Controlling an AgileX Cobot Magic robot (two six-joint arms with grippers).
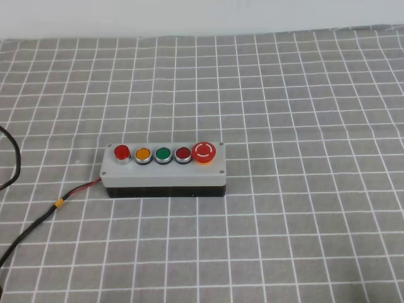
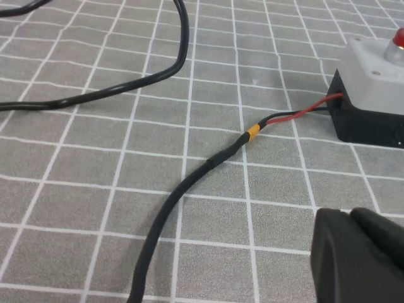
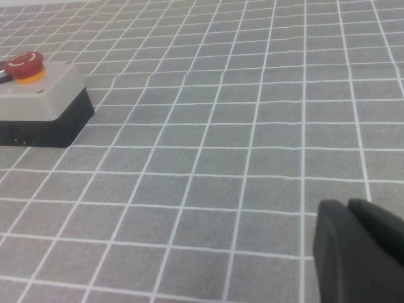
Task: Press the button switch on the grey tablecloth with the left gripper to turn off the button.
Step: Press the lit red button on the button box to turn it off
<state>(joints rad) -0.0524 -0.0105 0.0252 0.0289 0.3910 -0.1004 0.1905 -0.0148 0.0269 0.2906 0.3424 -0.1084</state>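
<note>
The button switch point(image 1: 164, 169), a light-grey box on a black base, lies on the grey tablecloth point(image 1: 303, 113) near the middle of the exterior high view. The button point(image 1: 122, 152), bright red and domed, is the leftmost of its row. Its left end also shows in the left wrist view point(image 2: 372, 88), with the button's edge point(image 2: 398, 39) at the frame's right border. Neither gripper shows in the exterior high view. My left gripper point(image 2: 353, 218) is shut and empty, low over the cloth, short of the box. My right gripper point(image 3: 349, 207) is shut and empty, far right of the box point(image 3: 41, 104).
A red-black cable point(image 2: 297, 115) with a yellow band leaves the box's left end and runs as a thick black lead point(image 1: 28, 230) toward the front left. A second black cable loop point(image 2: 113, 88) lies on the cloth farther left. A pale wall point(image 1: 189, 16) bounds the far edge.
</note>
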